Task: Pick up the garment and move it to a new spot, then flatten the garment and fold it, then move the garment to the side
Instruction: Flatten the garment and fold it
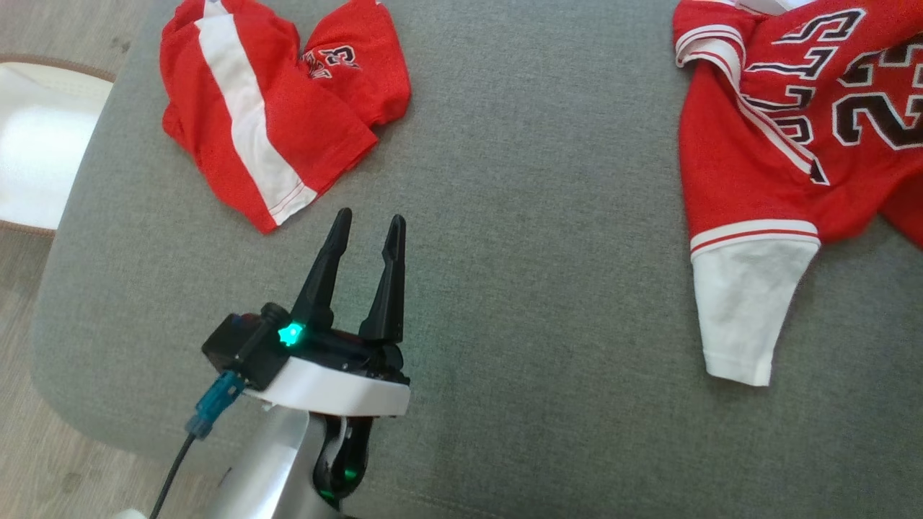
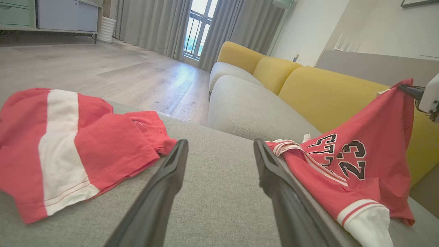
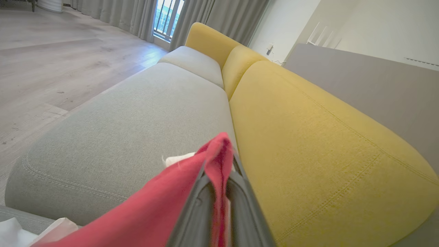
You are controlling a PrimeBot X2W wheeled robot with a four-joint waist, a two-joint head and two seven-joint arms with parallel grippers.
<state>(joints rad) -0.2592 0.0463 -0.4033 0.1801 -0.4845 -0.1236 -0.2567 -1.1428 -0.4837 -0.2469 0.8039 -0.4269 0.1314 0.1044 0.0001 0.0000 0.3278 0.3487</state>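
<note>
**Operator:** Report the state of the fingers.

**Unit:** My left fingers (image 1: 326, 267) stand apart, empty, over the grey fabric cushion (image 1: 541, 288). My right fingers (image 3: 193, 209) are closed on a raised corner of the red jersey with white sleeve (image 1: 757, 180).

**Operator:** Any legible markings?

**Unit:** The jersey has a black "23" outlined in white. I cannot read the lettering beside it. The jersey lies on my right, well apart from the red shorts with white stripe (image 1: 288, 122).

The right gripper (image 3: 221, 185) pinches a fold of the red garment (image 3: 147, 212) between its closed fingers (image 3: 247, 219), the cloth trailing toward the lower left, with a grey sofa seat (image 3: 137, 116) and yellow back cushions (image 3: 308, 137) beyond.
</note>
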